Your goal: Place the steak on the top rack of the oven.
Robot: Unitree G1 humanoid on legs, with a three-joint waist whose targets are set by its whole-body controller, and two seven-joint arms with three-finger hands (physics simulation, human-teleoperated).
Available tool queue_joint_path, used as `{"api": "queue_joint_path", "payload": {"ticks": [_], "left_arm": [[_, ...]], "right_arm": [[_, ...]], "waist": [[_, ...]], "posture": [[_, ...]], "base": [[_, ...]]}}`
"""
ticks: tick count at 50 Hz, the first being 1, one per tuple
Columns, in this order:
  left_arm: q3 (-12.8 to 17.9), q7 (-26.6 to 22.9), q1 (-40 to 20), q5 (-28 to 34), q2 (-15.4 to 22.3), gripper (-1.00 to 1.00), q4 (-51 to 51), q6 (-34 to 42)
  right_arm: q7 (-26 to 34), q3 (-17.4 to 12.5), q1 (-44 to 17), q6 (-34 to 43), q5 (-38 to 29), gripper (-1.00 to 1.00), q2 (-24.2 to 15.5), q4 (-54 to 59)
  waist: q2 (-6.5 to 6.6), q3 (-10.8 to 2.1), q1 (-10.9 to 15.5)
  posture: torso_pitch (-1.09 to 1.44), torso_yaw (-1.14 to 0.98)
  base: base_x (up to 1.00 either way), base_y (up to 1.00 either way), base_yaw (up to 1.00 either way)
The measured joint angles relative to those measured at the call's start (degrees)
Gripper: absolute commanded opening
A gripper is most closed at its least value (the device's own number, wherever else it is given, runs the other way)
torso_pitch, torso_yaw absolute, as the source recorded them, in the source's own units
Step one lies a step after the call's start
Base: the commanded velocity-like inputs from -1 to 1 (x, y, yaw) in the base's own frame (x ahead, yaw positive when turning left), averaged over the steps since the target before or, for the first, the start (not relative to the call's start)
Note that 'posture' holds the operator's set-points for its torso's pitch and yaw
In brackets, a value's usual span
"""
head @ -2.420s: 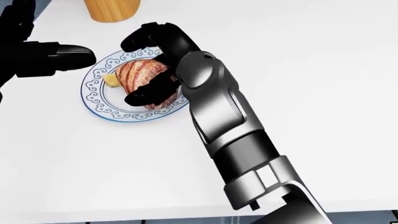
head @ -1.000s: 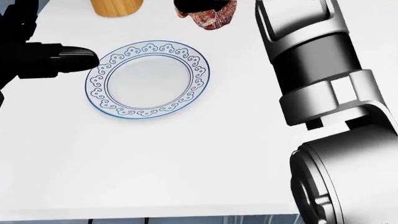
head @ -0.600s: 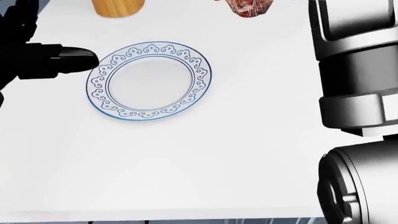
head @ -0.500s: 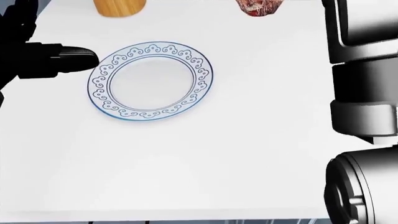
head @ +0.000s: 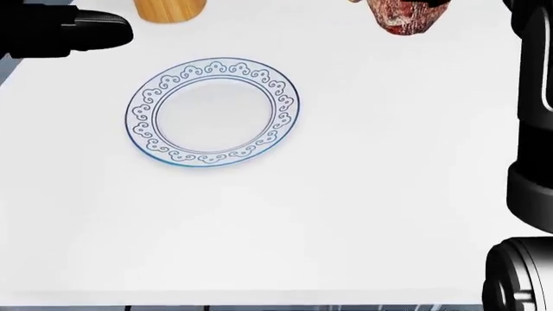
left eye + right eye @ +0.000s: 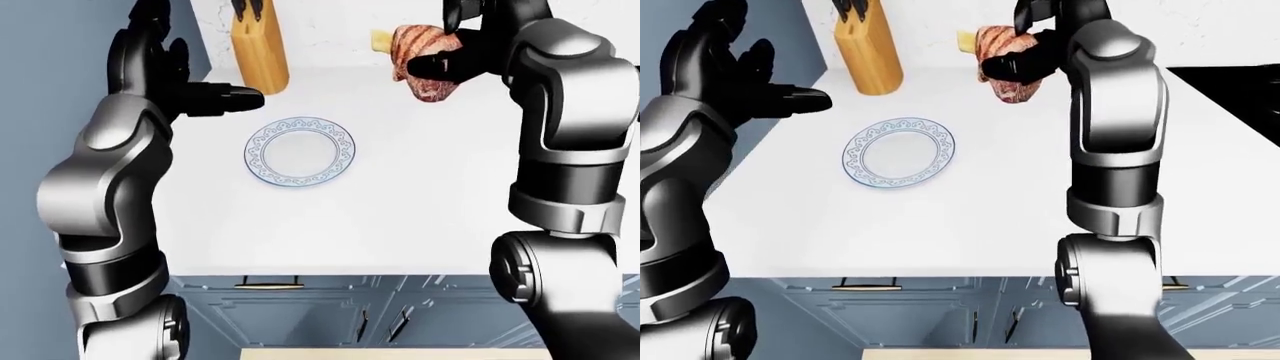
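Observation:
The steak (image 6: 422, 64), marbled red and pink with a yellow bit stuck to its upper left, hangs in the air above the white counter (image 6: 400, 195), with my right hand (image 6: 447, 56) shut on it. In the head view only its lower end (image 5: 401, 15) shows at the top edge. The blue-patterned plate (image 5: 213, 113) lies bare on the counter, left of and below the steak. My left hand (image 6: 745, 82) hovers with fingers spread, above and left of the plate. No oven shows.
A wooden knife block (image 6: 258, 51) stands at the counter's upper left, near the wall. A black stovetop (image 6: 1230, 84) lies at the right edge of the right-eye view. Blue-grey cabinet fronts (image 6: 330, 307) run below the counter's near edge.
The steak has been lifted off the plate and carried up and to the right. The plate stays in place, bare. My left hand has risen slightly in the head view.

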Motion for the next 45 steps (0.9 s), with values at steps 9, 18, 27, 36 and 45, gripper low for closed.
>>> {"api": "queue_joint_path", "payload": {"ticks": [9, 18, 27, 36, 45], "left_arm": [[0.0, -0.9, 0.3, 0.6, -0.8, 1.00, 0.7, 0.3], [0.4, -0.8, 1.2, 0.5, -1.1, 1.00, -0.2, 0.2], [0.5, -0.6, 1.5, 0.3, -1.3, 1.00, -0.7, -0.3], [0.1, -0.5, 1.4, -0.3, -1.6, 1.00, -1.3, 0.1], [0.9, 0.1, 1.6, 0.2, -1.1, 1.00, -0.6, 0.6]], "right_arm": [[0.4, 0.3, -0.2, 1.1, 0.1, -1.00, -0.2, -0.6], [0.5, 0.6, 0.1, 1.3, 0.2, -1.00, 0.1, -0.4], [0.6, 0.6, 0.4, 1.5, 0.1, -1.00, 0.2, -1.3], [0.4, 0.0, 0.7, 1.6, -0.7, -1.00, -0.2, -1.7], [1.4, 1.4, 1.1, 1.8, 0.2, -1.00, 0.8, -1.7]], "waist": [[0.01, 0.14, -0.1], [-0.07, -0.44, 0.0], [0.35, -1.61, 0.0], [1.72, -0.91, -0.5], [-0.30, -1.46, -0.3]], "posture": [[0.00, 0.00], [0.00, 0.00], [0.00, 0.00], [0.00, 0.00], [0.00, 0.00]], "base": [[0.00, 0.00, 0.00], [-0.03, 0.00, 0.00], [-0.14, 0.00, 0.00], [-0.13, 0.00, 0.00], [-0.14, 0.00, 0.00]]}}
